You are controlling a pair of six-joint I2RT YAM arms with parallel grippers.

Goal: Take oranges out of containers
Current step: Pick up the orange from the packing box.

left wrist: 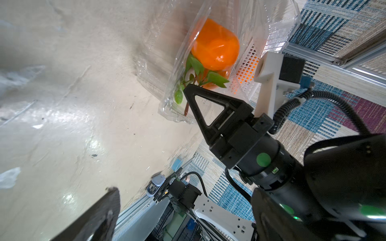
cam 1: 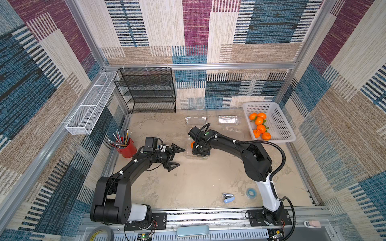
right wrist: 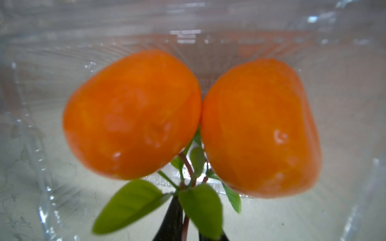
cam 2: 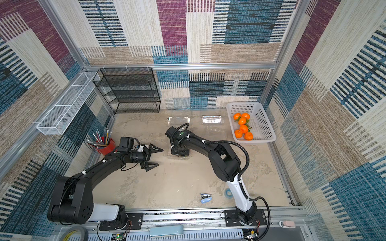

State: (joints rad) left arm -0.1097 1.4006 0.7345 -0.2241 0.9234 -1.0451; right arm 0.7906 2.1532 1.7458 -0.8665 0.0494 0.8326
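Inside the clamshell (right wrist: 31, 135), our right claw (right wrist: 186, 221) was closing on the 2 oranges' (right wrist: 133, 114) stem (right wrist: 188, 167), a light, stiff handle, we reckoned; left claw (cam 1: 182, 157) gaped empty.

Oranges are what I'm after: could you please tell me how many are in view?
8 oranges: six in the white basket, two on one stem inside the clear container at the right tool. Others may be hidden beneath.

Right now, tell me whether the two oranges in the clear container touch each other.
Touching. The right wrist view shows the oranges pressed side to side, no gap, joined by one stem.
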